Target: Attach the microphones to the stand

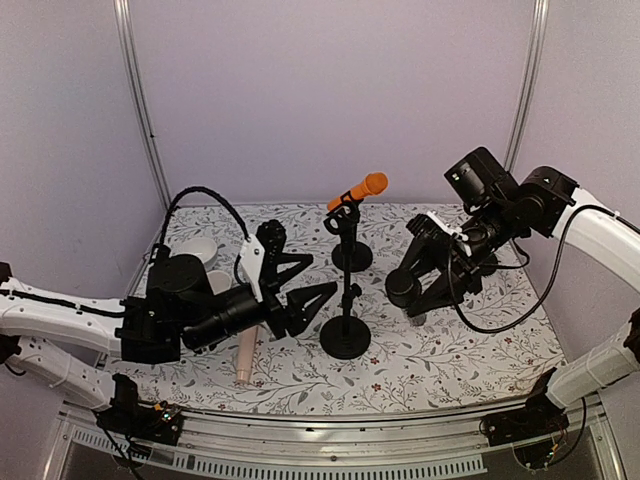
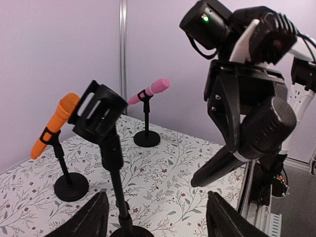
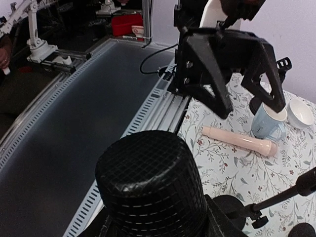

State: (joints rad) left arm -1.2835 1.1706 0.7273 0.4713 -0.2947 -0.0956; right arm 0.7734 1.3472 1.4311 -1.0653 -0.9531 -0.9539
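An orange microphone (image 1: pixel 358 192) sits clipped in the back stand (image 1: pixel 351 255). In front of it, the nearer stand (image 1: pixel 346 335) has an empty clip (image 2: pixel 98 112). My right gripper (image 1: pixel 432 275) is shut on a black microphone (image 1: pixel 404 288), held above the table to the right of that stand, with its mesh head (image 3: pixel 153 182) filling the right wrist view. My left gripper (image 1: pixel 318 277) stands open and empty just left of the empty stand. A bright pink microphone (image 2: pixel 150 90) is clipped in a far stand. A pale beige-pink microphone (image 1: pixel 245 355) lies flat on the table under my left arm.
A blue-and-white mug (image 3: pixel 269 123) and a white bowl (image 3: pixel 300 113) stand at the back left of the flowered tablecloth (image 1: pixel 450 350), near the lying microphone. The two grippers face each other closely across the empty stand. A metal rail (image 1: pixel 330 440) runs along the near edge.
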